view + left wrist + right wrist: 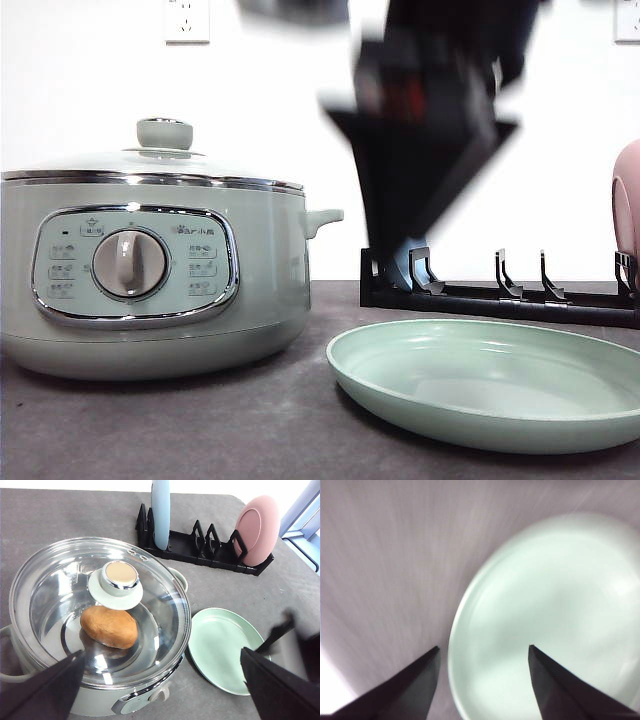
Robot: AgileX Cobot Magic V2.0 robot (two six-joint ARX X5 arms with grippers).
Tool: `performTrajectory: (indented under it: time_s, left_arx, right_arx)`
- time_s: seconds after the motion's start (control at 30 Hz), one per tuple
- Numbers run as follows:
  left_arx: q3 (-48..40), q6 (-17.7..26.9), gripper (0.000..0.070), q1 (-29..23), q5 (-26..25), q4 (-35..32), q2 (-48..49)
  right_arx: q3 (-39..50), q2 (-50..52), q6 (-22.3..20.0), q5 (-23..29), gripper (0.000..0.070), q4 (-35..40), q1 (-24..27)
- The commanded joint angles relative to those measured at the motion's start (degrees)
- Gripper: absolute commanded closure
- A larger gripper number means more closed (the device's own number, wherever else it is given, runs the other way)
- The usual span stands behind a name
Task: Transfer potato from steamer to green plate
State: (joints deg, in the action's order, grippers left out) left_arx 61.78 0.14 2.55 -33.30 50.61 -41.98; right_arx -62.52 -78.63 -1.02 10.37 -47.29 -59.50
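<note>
Right gripper (482, 680) spread, empty, above green plate (545, 625); left gripper (160, 690) spread — grey tabletop (200, 420), white wall (80, 90)

One potato (109, 626), one steamer (100, 630), three plates—green plate (222, 650), blue (160, 512), pink (257, 527)—and one rack (200, 550).

Both grippers (160, 680) (482, 652) agape, empty.

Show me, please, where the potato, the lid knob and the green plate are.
potato (109, 626), left wrist view, middle of its skin, seen through the glass lid.
lid knob (120, 575), left wrist view, its flat top.
green plate (480, 350), front view, bare inner floor.
</note>
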Motion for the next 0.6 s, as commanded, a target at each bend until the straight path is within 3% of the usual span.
performTrajectory:
  time_s: [0.0,0.2,0.47,0.57]
  left_arx:
    - [1.3,0.7,0.0065,0.2,-0.3,-0.5,-0.3]
    - [1.3,0.5,0.0065,0.2,-0.3,-0.5,-0.3]
    - [1.3,0.3,0.0065,0.2,-0.3,-0.5,-0.3]
    - [1.3,0.3,0.0065,0.2,-0.3,-0.5,-0.3]
  right_arx:
    - [-2.8,1.5,0.3,-1.3,0.0349,0.1,0.8]
    - [-10.3,6.9,0.1,-11.9,0.0349,1.6,8.7]
    - [-16.2,8.4,0.1,-37.6,0.0349,2.3,21.3]
    - [-16.2,8.3,0.0,-44.3,0.0349,2.0,24.3]
